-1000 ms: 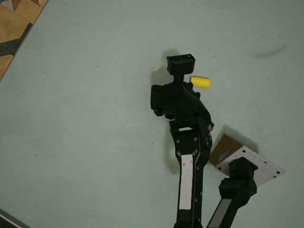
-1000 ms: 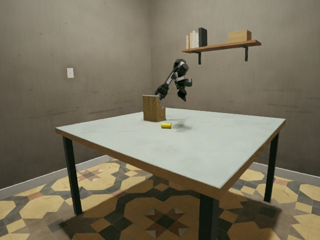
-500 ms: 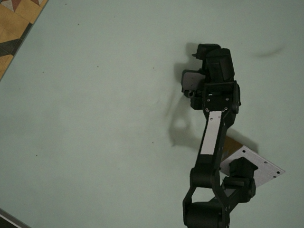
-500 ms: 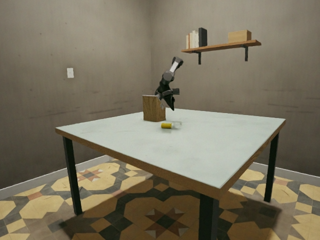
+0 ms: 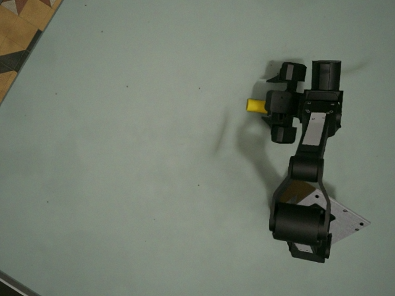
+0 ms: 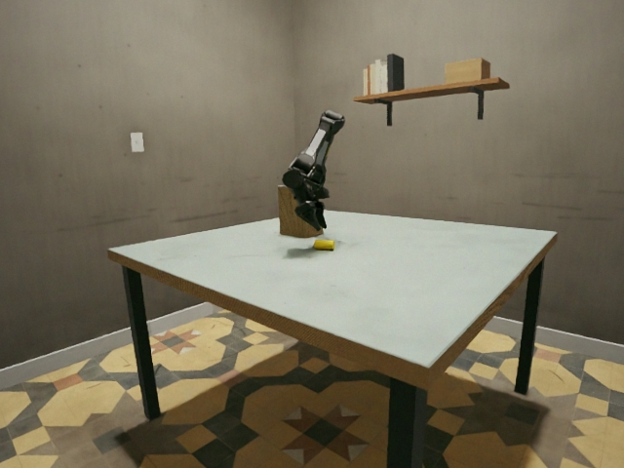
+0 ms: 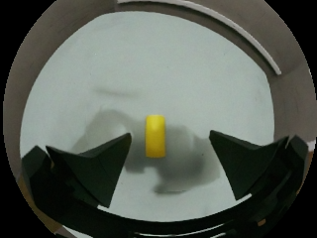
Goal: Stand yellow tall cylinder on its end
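Observation:
The yellow tall cylinder (image 5: 254,105) (image 6: 324,245) (image 7: 157,137) lies on its side on the pale table (image 5: 127,159) (image 6: 403,292). My gripper (image 5: 267,98) (image 6: 313,215) (image 7: 170,136) is open and empty. It hangs a little above the cylinder and points down at it. In the wrist view the cylinder lies between the two dark fingers with a gap on each side, its long axis pointing away from the camera. In the overhead view the gripper body hides the cylinder's right end.
The arm's base sits on a wooden block (image 6: 291,217) with a metal plate (image 5: 347,219) near the table's back edge. The table's edge (image 5: 22,68) runs along the upper left. A shelf (image 6: 433,89) with books hangs on the far wall.

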You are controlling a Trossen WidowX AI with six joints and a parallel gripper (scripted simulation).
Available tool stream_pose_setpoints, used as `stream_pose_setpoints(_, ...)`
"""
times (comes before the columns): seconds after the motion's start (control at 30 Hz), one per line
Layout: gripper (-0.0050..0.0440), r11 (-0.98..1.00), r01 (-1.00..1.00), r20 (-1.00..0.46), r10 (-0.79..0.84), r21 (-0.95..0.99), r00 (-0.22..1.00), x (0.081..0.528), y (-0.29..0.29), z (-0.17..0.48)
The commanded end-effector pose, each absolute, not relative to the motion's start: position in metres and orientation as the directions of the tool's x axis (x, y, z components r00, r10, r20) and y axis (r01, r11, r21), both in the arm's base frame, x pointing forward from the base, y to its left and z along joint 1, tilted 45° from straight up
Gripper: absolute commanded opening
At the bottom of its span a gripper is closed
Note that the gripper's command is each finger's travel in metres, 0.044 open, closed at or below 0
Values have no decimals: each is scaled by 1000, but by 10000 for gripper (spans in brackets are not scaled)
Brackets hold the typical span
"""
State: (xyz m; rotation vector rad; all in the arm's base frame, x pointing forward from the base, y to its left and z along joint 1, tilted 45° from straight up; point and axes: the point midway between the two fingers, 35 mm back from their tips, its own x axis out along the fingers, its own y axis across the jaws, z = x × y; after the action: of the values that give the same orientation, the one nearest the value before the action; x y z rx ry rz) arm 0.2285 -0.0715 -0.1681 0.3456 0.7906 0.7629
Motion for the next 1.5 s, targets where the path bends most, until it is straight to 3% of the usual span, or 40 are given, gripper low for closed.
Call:
stream_pose_setpoints(0.0,440,656,-498,-449,753,567,481,222,-71,-179)
stream_pose_setpoints(0.43,440,623,-476,-350,763,620,543,203,-56,-192)
stream_pose_setpoints(1.47,440,607,-466,-330,769,643,547,198,-45,-195)
